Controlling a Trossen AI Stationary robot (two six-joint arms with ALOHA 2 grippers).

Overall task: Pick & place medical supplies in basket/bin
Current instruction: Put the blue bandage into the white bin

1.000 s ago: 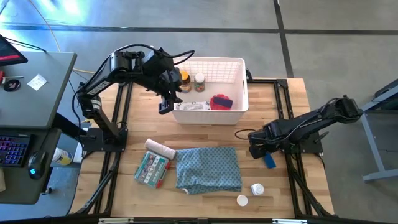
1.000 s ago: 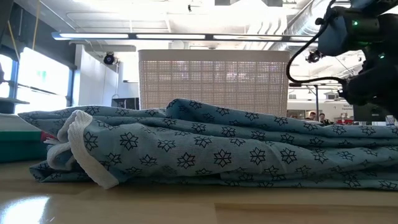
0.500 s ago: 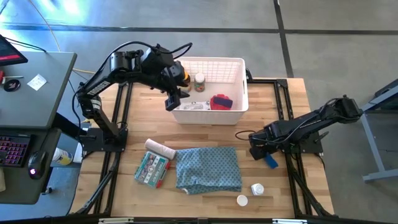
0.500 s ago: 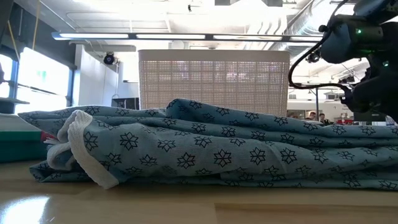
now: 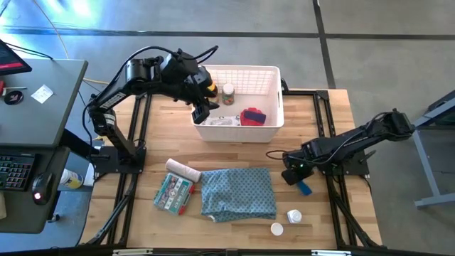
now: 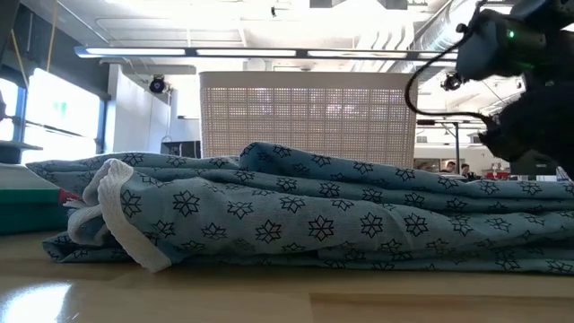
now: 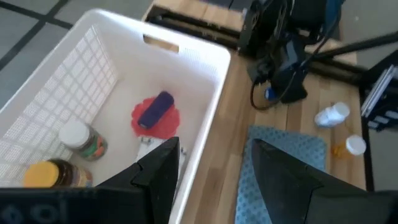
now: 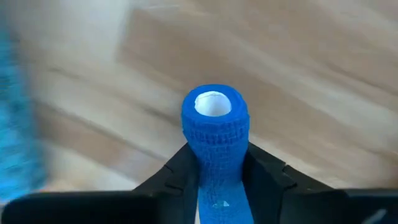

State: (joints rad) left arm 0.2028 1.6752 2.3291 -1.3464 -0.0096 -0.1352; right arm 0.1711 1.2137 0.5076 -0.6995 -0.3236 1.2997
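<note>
The white latticed basket [image 5: 279, 92] stands at the table's far middle and holds an amber yellow-capped bottle [image 7: 53, 174], a white-capped bottle [image 7: 79, 138], a purple tube [image 7: 155, 109] on a red disc, and a printed packet [image 5: 217, 121]. My left gripper [image 5: 200, 114] hangs open above the basket's near left corner, with nothing between its fingers [image 7: 163, 171]. At the right, my right gripper [image 5: 296, 178] is shut on a blue roll [image 8: 214, 130]. A white bandage roll [image 5: 183, 171], a green-red packet [image 5: 173, 193] and a white and an orange pill bottle [image 5: 293, 215] lie on the wood. My right gripper pinches the blue roll between its two fingers [image 8: 177, 171], one on each curved side [image 8: 205, 158]. The fingers come steeply from above and cross the roll. Its free end with the white core [image 8: 212, 103] sticks out past the fingertips. The roll [image 5: 305, 188] lies low on the table top.
A folded blue-grey patterned cloth [image 5: 238, 193] covers the near middle of the table and fills the low view [image 6: 305, 215], with the basket [image 6: 309, 112] behind it. A desk with a keyboard [image 5: 14, 171] stands beyond the left edge. Bare wood lies between cloth and basket.
My left gripper has tipped upward and rolled, and its fingers have gone a little farther over the basket. My right gripper has tilted over the blue roll and leaned slightly toward the cloth. The blue roll stays on the table.
</note>
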